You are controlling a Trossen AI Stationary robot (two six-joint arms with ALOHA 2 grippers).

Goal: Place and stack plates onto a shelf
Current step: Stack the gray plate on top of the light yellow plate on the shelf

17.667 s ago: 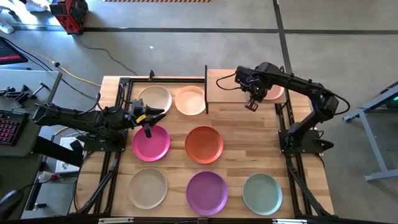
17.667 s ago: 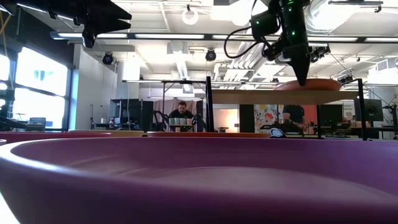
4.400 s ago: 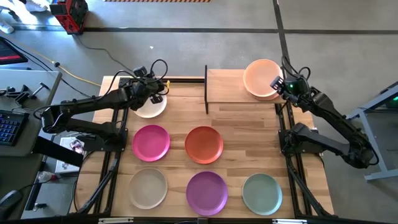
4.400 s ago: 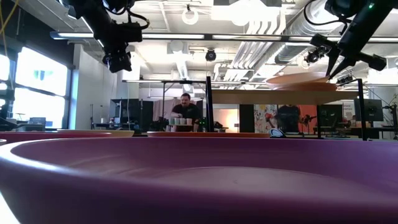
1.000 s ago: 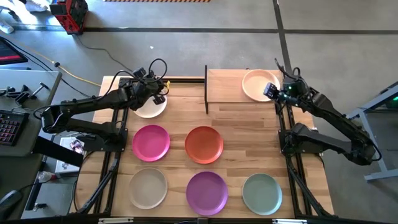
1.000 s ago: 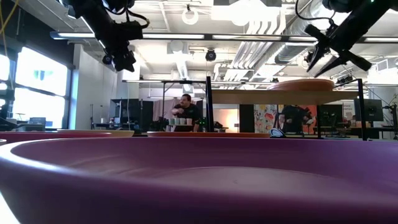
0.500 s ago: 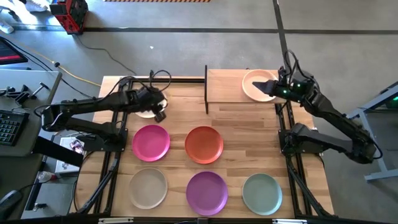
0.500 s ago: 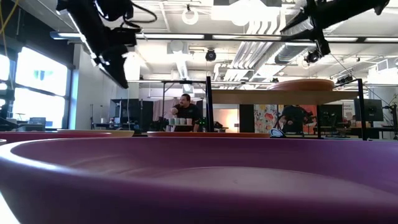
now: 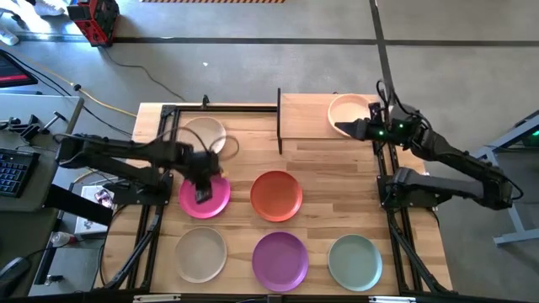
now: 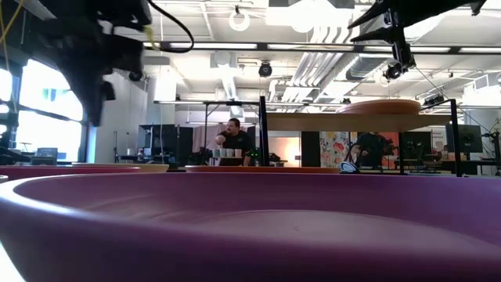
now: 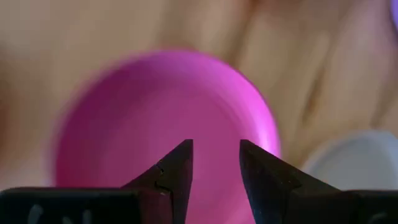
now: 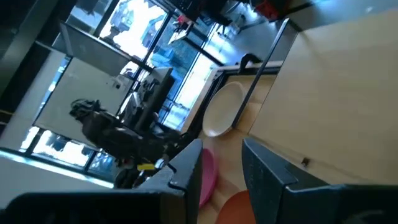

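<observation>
The magenta plate [image 9: 205, 195] lies flat on the table, and my left gripper [image 9: 202, 194] hangs open above it, pointing down; in the left wrist view the plate [image 11: 161, 124] fills the space beyond the gripper [image 11: 216, 152]. On the shelf [image 9: 307, 118] at the far right lies a peach plate [image 9: 349, 109]. My right gripper [image 9: 339, 128] stands open over the shelf board next to that plate, pointing toward the table's left, with nothing between its fingers [image 12: 222, 155]. The cream plate [image 9: 206, 132] rests on the table behind the magenta one.
The orange plate [image 9: 276, 195], beige plate [image 9: 200, 254], purple plate [image 9: 280, 259] and grey-green plate [image 9: 354, 261] lie flat on the table. A black post [image 9: 279, 122] stands at the shelf's left end. The purple plate's rim [image 10: 250, 227] fills the low view's foreground.
My left gripper has swung from above the cream plate toward the table's near edge and now hangs over the magenta plate, pointing down. My right gripper has risen from the peach plate's rim and tipped level, pointing toward the table's left. The peach plate stays on the shelf.
</observation>
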